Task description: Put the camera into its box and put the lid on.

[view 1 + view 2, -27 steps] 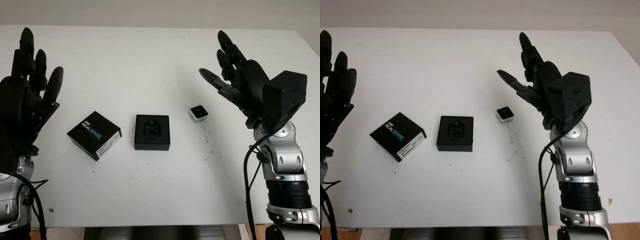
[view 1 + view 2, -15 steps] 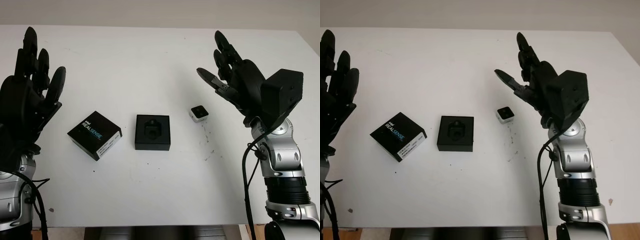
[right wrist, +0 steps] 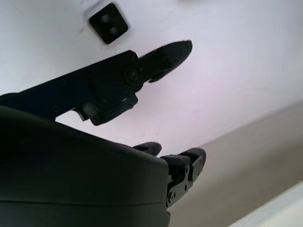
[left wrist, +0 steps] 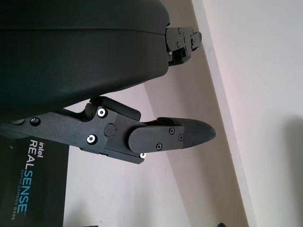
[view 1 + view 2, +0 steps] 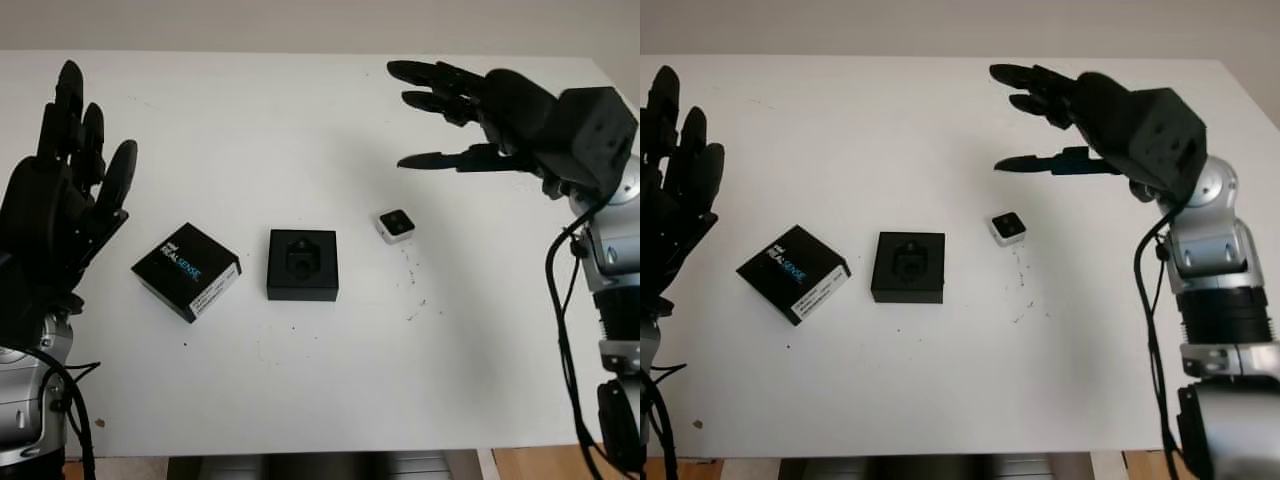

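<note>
A small square camera (image 5: 397, 225), silver-sided with a black face, lies on the white table (image 5: 300, 380) right of centre; it also appears in the right wrist view (image 3: 109, 22). The open black box base (image 5: 303, 265) with its moulded insert sits at the centre. Left of it lies the black lid (image 5: 187, 270) printed REALSENSE, also seen beside the left hand's shell (image 4: 33, 189). My right hand (image 5: 450, 115) is open, raised above the table beyond and right of the camera. My left hand (image 5: 70, 200) is open, held up at the left, beside the lid.
Small dark specks (image 5: 415, 300) mark the table near the camera. The table's far edge (image 5: 300, 52) meets a pale wall, and its near edge runs along the bottom of the eye views.
My right hand has turned, its fingers now pointing left over the table beyond the camera. The left hand has barely shifted. Camera, box and lid stay put.
</note>
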